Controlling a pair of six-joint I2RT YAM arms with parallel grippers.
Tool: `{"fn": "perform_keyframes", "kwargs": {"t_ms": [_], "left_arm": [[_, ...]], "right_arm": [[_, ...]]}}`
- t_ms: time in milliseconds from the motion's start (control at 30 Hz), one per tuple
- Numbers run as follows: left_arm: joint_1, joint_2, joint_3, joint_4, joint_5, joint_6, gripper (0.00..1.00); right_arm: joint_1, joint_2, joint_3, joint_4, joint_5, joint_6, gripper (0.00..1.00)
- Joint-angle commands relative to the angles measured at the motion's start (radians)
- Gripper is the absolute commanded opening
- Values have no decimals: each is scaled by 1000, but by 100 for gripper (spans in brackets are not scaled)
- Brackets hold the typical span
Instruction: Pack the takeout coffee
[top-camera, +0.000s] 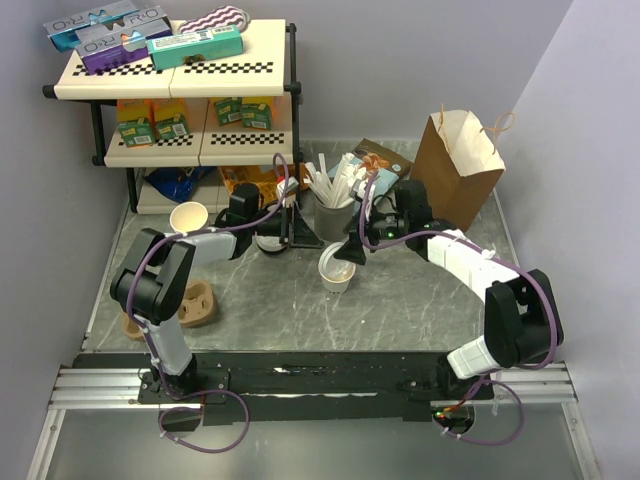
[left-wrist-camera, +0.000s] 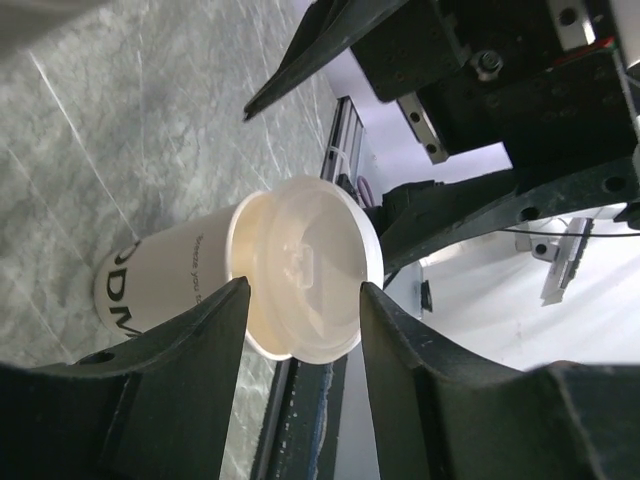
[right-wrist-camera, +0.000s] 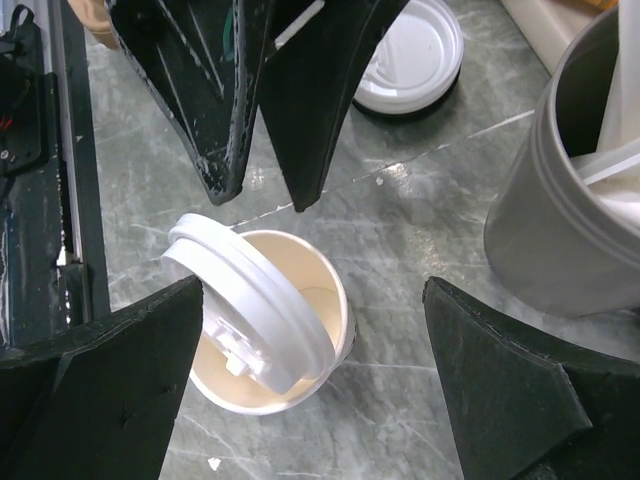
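Standing near the middle of the table (top-camera: 260, 300), the coffee cup (top-camera: 337, 272) carries its lid (right-wrist-camera: 250, 305) tilted, one edge dipped inside the rim, not snapped on. The left gripper (left-wrist-camera: 305, 295) hangs over it, fingers part spread, flanking the lid without pinching it. The right gripper (right-wrist-camera: 312, 290) hovers above, spread wide, holding nothing. Lifting the cup toward the paper bag (top-camera: 455, 170) at the far right could shed the lid, since nothing locks it on. The straw holder (top-camera: 333, 215) just beyond risks a knock.
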Motion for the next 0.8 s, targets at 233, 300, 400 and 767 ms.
{"fn": "perform_keyframes", "kwargs": {"t_ms": [233,300,400,767], "left_arm": [[1,-10,54,-41,-20,78,55],[-1,-13,53,-59,-22,93,55],[1,-15,48,-58,-20,100,55],[-12,31,60,-90,-17,115,56]], "right_arm": [[16,29,68,18,39,35,96],[13,42,86,8,38,44,95],[16,64,111,-2,39,63,95],[16,82,123,-25,49,66,94]]}}
